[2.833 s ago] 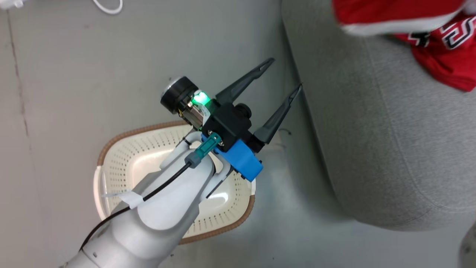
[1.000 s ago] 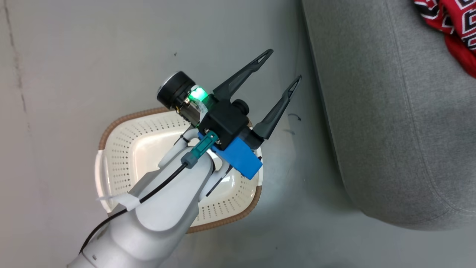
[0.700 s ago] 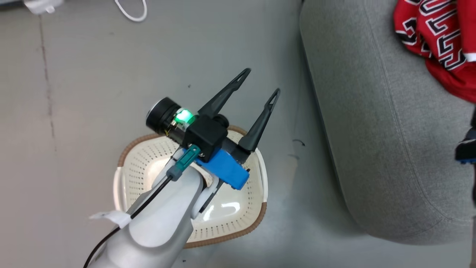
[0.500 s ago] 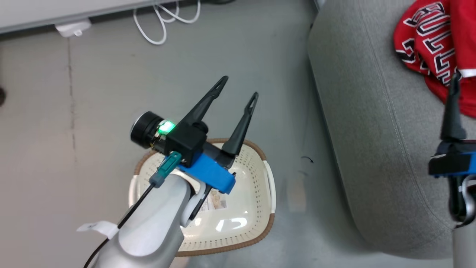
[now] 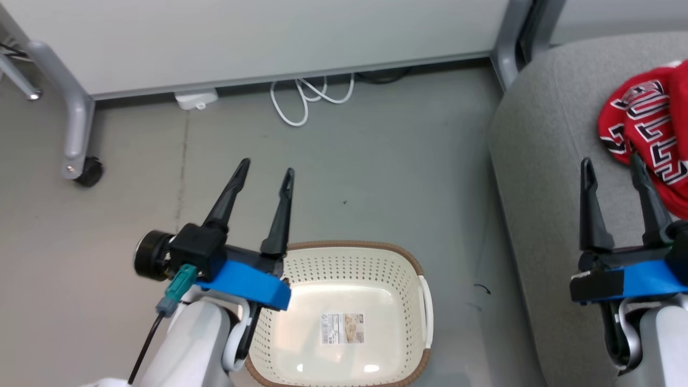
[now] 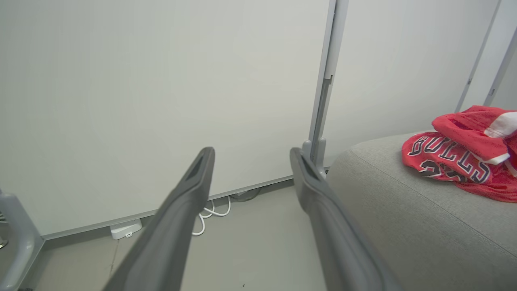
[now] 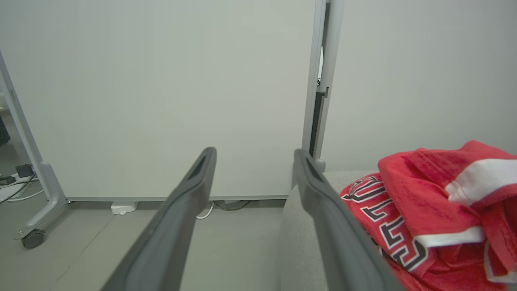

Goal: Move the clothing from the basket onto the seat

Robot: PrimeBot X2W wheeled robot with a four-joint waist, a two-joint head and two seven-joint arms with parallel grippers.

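The left pincer [image 5: 267, 167] is at the lower left of the head view. Its two dark fingers are spread apart and there is nothing between them. They point up the frame, over the bare floor [image 5: 376, 172], and the blue base hides the upper left corner of the basket [image 5: 349, 245]. I think it is open and empty because there is nothing left to pick up.

The right pincer [image 5: 610, 161] is at the lower right. Its fingers are spread apart too, with nothing in them. It hangs over the grey seat [image 5: 537, 188]. The tip of its right finger looks very close to the red clothing [image 5: 645, 123], but I cannot tell if they touch.

The basket sits on the floor at the bottom middle of the head view. No clothes are in it. I can see its pale bottom and a little paper label [image 5: 343, 329] stuck there.

The clothing lies in a heap on the seat, at the upper right of the head view, well apart from the basket. In the left wrist view the jersey [image 6: 448, 155] shows the word "BULLS", and a second red piece [image 6: 468, 129] with a white stripe lies on top of it.

Both clothes are on the seat and the basket is empty, so I think the job is done.

A white cable [image 5: 309, 97] lies by the wall [image 5: 269, 37] at the top.
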